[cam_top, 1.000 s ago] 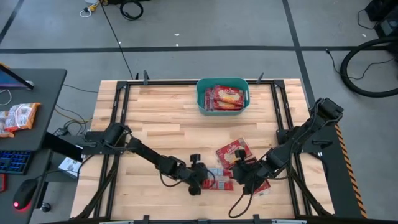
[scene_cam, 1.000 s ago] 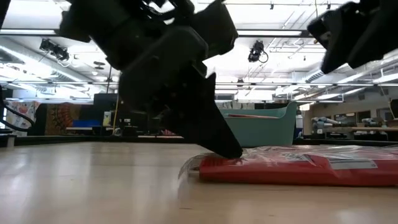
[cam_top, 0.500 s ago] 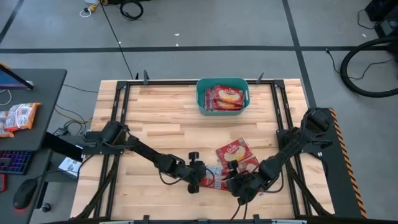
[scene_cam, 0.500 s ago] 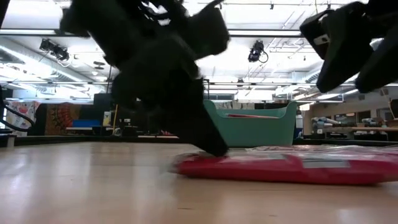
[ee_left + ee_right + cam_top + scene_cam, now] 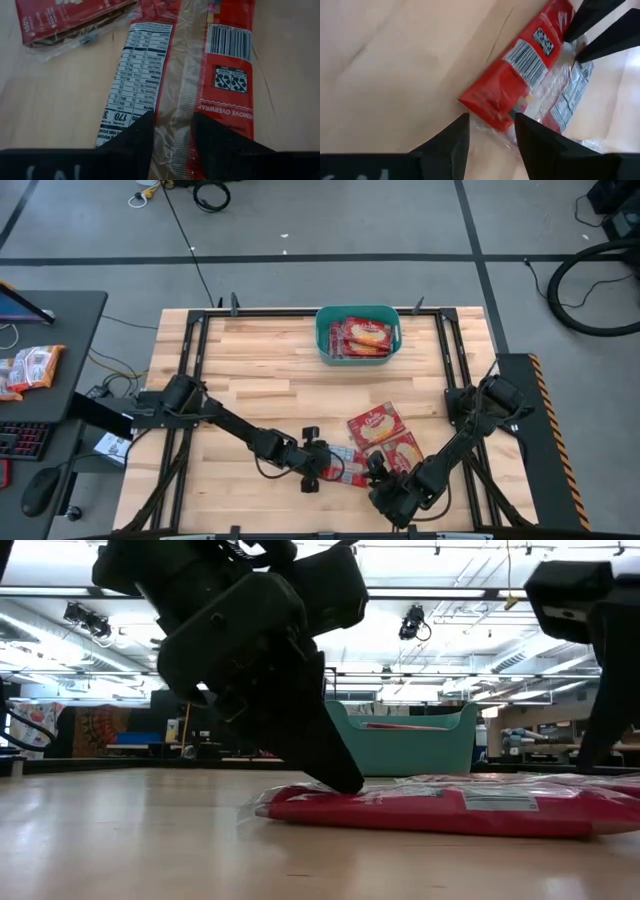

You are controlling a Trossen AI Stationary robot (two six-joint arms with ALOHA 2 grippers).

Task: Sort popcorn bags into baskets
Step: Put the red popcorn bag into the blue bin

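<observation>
Looking down, the left gripper [image 5: 322,471] meets a back-up popcorn bag [image 5: 347,470] near the table's front edge; the teal basket [image 5: 322,338] sits far back, holding packets. At table height, dark fingers press that bag [image 5: 430,810]. Left wrist: fingers [image 5: 135,137] straddle its seam, parted, not clamped. Right wrist: right gripper [image 5: 492,132] parted, hovering over the bag's end.

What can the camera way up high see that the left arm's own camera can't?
Only the high view shows the teal basket with popcorn bags inside, both arms, the right gripper, and the two face-up bags on the table.

Only the left wrist view shows the print on the back-up bag: a nutrition table and a barcode.

Both show that same back-up bag, with the left gripper right at it, fingers a little apart over its middle seam.
</observation>
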